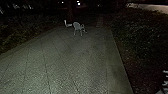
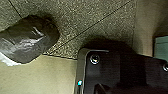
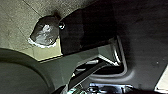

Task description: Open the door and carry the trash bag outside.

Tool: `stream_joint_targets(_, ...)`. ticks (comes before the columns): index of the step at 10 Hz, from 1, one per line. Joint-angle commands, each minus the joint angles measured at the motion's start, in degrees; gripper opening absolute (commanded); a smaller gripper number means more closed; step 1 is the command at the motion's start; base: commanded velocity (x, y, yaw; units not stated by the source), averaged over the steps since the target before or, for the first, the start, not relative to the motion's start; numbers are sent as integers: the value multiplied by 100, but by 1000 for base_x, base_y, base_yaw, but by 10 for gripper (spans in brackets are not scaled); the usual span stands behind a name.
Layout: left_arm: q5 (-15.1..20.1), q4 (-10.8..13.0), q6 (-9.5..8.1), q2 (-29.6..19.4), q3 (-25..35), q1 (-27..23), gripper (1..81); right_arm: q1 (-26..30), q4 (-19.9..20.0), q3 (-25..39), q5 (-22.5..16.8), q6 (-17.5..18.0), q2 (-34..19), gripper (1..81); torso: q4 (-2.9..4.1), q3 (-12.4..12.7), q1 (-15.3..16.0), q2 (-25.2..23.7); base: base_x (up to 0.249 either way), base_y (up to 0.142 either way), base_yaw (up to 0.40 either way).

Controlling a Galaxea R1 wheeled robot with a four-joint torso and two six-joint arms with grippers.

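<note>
Claws, state impossible to tell, dark trash bag (image 2: pixel 31 41), white chair (image 1: pixel 77 26) on paving (image 1: pixel 58 63)

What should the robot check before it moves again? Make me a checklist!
1. Robot is outside: ok, paving runs ahead between plants.
2. Trash bag in sight: ok, seen from both wrists.
3. Bag safely held by a claw: cannot tell, no grip can be made out.
4. Room before the white chair: looks ok, it stands near the paving's far end.
5. Bright light at the far end: not ok, it's dark there.
</note>
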Motion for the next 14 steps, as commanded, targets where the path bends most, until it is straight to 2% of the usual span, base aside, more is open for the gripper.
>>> stream_joint_targets(1,262,409,51,190,-150,294,10,25,-72,-71,-259,26,55,811,0,416,0,0,0,0,0)
stream_joint_targets(2,244,525,51,306,-239,567,10,16,-37,-185,-241,26,117,811,0,531,0,0,0,0,0)
stream_joint_targets(3,235,655,51,454,-326,830,10,-1,-19,-377,-206,43,231,811,0,450,-2,0,0,0,0)
stream_joint_targets(4,226,841,51,622,-397,1068,10,-19,-19,-564,-188,52,337,811,-158,515,-9,-4,0,0,0)
stream_joint_targets(5,209,1017,60,780,-503,1245,10,-28,-19,-696,-188,52,407,811,-214,589,-11,-4,0,0,0)
stream_joint_targets(6,183,1235,51,1007,-669,1393,10,-28,-19,-748,-179,60,434,811,-541,901,-9,-4,0,0,0)
stream_joint_targets(7,121,1473,51,1228,-862,1517,10,-28,-2,-748,-170,61,434,811,-367,745,-11,-4,0,0,0)
stream_joint_targets(8,121,1631,51,1420,-1063,1605,10,-46,-2,-766,-170,61,451,811,-269,629,-13,-6,0,0,0)
stream_joint_targets(9,121,1746,51,1623,-1326,1632,10,-45,-2,-818,-170,70,495,811,-324,666,-14,-11,0,0,0)
stream_joint_targets(13,-125,2203,42,1853,-1452,1772,10,-98,7,-1230,-170,96,767,811,-328,664,-14,-13,0,0,0)
stream_joint_targets(14,-134,2195,42,1879,-1461,1772,10,-107,42,-1354,-170,105,863,811,-328,664,-14,-13,0,0,0)
